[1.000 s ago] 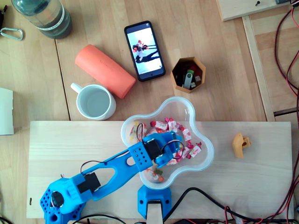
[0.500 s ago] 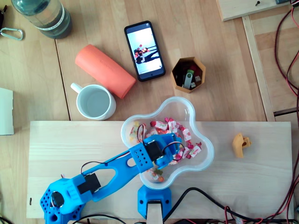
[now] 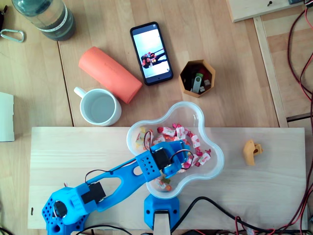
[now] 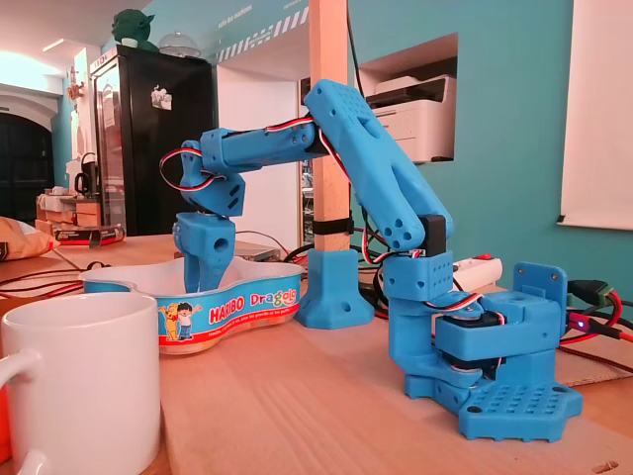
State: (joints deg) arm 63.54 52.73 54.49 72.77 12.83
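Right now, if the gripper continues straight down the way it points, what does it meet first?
Probably the wrapped sweets in the clear bowl: the gripper points down inside the rim, but depth is unclear.

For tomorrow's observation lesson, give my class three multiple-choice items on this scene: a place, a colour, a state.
1. Where is the gripper? A lifted high; B lowered into the candy bowl; C folded back on its base.
2. What colour is the roll beside the mug? A orange; B green; C white.
3. How does the mug stand? A on its side; B upside down; C upright.
Answers: 1 B, it reaches below the bowl's rim; 2 A, plainly orange from overhead; 3 C, its open mouth faces up.
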